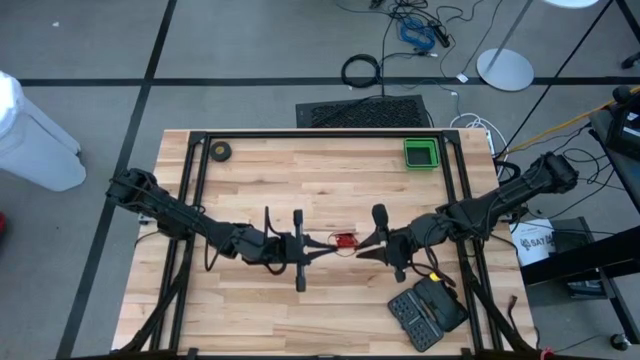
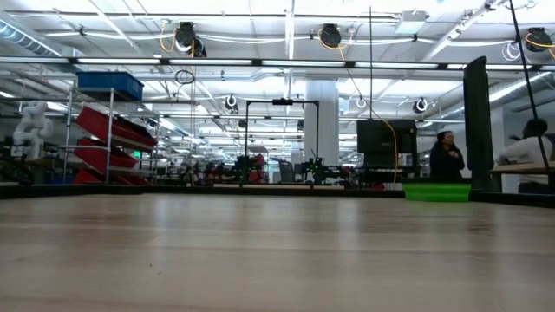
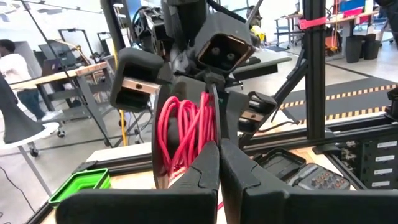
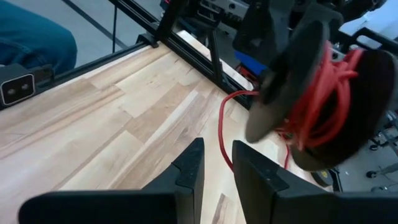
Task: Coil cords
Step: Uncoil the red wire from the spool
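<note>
Both arms are meeting in the lower middle of the overhead frame. The left gripper (image 1: 322, 246) is sitting fully closed, fingertips pinched together right at the red cord (image 3: 186, 134), which is wound in loops on the black reel (image 4: 323, 93). The right gripper (image 1: 363, 250) is sitting partly open, and it isn't gripping anything. Farther back, a green tray (image 1: 421, 154) is sitting at the upper right of the table (image 1: 300, 170), and a small black roll (image 1: 220, 151) at the upper left.
</note>
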You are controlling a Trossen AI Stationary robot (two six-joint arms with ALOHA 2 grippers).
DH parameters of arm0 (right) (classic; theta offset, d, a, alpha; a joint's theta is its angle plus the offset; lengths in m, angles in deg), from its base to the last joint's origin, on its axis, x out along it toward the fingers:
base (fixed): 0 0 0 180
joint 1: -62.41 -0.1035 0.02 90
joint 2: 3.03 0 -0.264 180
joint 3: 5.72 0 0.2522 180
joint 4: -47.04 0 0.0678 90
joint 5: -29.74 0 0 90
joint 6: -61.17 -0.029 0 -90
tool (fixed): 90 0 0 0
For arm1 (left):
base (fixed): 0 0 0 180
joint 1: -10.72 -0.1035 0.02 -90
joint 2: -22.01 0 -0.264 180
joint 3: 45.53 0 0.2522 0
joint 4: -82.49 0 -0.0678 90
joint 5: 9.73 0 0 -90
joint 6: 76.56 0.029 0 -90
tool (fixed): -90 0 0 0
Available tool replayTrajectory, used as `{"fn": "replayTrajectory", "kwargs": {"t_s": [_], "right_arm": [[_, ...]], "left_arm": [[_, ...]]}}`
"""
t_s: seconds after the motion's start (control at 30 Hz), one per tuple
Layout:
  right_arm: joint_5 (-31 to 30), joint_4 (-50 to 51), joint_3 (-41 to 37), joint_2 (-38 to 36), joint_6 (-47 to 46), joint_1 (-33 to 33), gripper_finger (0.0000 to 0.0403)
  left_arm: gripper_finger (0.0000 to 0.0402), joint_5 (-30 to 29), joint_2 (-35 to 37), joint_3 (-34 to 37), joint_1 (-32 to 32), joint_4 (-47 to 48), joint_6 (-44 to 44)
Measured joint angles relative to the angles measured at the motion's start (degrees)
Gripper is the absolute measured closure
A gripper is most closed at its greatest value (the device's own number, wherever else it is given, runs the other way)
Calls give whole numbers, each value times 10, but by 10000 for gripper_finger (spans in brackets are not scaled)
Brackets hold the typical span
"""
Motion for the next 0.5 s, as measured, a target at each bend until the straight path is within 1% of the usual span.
{"fn": "replayTrajectory", "kwargs": {"t_s": [0.23,0.4,0.5], "right_arm": [[0,1,0,0,-5,5,332],[0,19,0,0,-24,17,332],[1,37,0,0,-36,22,332]], "left_arm": [[401,0,0,0,0,-11,-1],[401,23,0,0,0,-39,-2],[401,27,0,0,1,-46,-2]]}}
